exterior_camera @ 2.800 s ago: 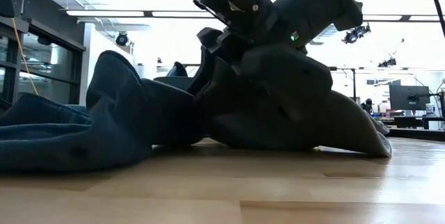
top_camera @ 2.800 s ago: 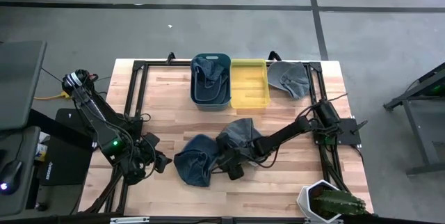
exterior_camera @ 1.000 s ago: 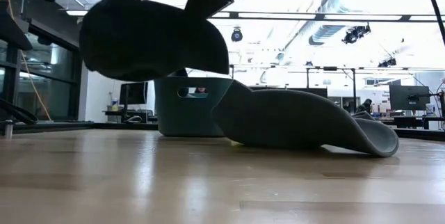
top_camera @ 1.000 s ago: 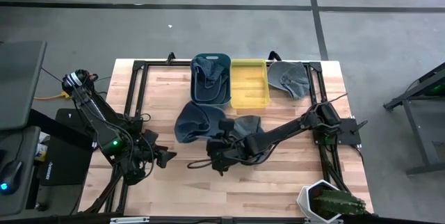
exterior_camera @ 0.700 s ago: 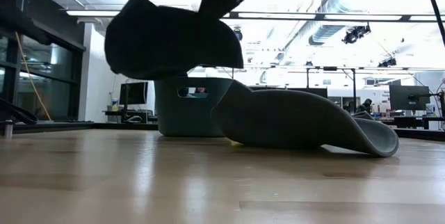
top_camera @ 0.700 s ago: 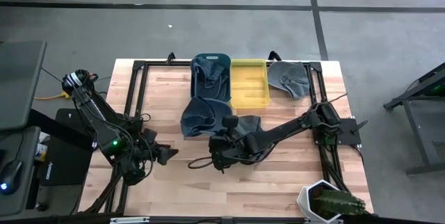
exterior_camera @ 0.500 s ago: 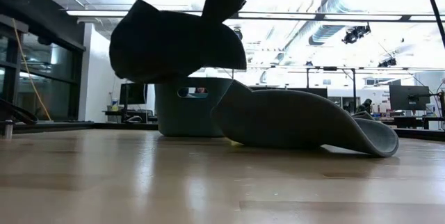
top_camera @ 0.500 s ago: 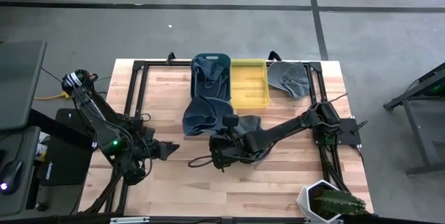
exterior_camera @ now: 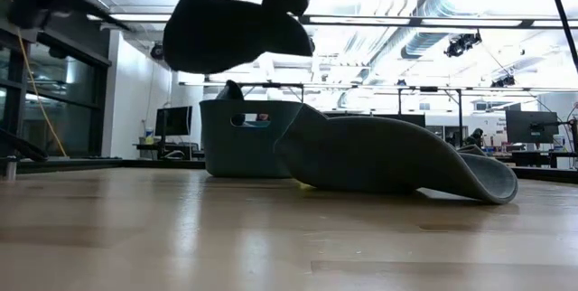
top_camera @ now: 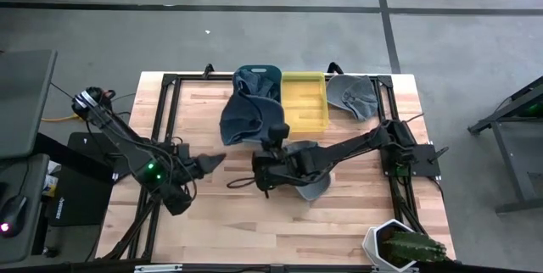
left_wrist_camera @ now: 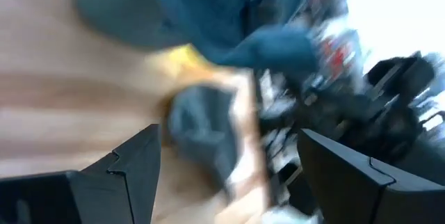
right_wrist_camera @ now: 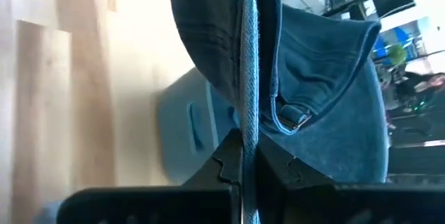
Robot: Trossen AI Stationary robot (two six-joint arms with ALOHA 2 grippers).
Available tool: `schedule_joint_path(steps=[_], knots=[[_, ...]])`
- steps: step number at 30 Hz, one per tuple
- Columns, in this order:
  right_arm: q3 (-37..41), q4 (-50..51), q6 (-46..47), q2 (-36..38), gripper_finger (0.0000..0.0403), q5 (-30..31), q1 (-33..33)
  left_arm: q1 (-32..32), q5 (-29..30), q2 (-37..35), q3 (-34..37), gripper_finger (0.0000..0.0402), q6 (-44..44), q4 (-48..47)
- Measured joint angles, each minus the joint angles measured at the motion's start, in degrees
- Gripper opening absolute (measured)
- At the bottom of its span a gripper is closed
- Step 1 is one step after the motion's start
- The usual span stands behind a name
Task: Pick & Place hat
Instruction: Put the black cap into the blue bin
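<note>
- The left gripper [top_camera: 214,162] stood open and empty at nine o'clock on the pale wooden table [top_camera: 212,222].
- The right gripper [top_camera: 270,147] pinched a dark-blue denim hat [top_camera: 244,120], lifted at the near lip of the dark teal plastic bin [top_camera: 265,73] at twelve o'clock.
- Judged: carrying nearly done; release remained.
- A grey hat [top_camera: 307,175] lay mid-table; bright workshop behind.
</note>
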State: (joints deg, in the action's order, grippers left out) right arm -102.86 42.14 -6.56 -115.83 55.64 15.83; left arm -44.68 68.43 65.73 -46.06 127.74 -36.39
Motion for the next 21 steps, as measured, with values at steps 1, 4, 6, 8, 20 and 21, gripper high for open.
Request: schedule_joint_path(steps=[1,4,6,8,20,21], knots=[[-0.27,-0.33,-1.44,0.0,0.0005,-0.02,-0.26,0.81,2.06,0.0,0.0,0.028,0.05,1.02],[-0.36,-1.37,-4.51,0.02,0.0005,0.86,-1.1,3.89,6.12,0.0,0.0,0.028,-0.07,4.36],[-0.34,-1.29,-5.66,0.02,0.0005,1.43,-1.66,6.02,6.93,0.0,0.0,0.028,-0.49,6.14],[-0.34,-1.83,-6.32,0.02,0.0005,1.25,-2.4,8.24,6.82,0.0,0.0,0.028,-0.86,7.55],[-0.34,-4.01,-10.41,0.02,0.0005,0.73,-4.75,19.22,2.87,0.0,0.0,0.028,-1.45,16.92],[-0.34,-4.0,-10.38,0.02,0.0005,0.28,-4.95,20.08,2.88,0.0,0.0,0.028,-1.44,17.36]])
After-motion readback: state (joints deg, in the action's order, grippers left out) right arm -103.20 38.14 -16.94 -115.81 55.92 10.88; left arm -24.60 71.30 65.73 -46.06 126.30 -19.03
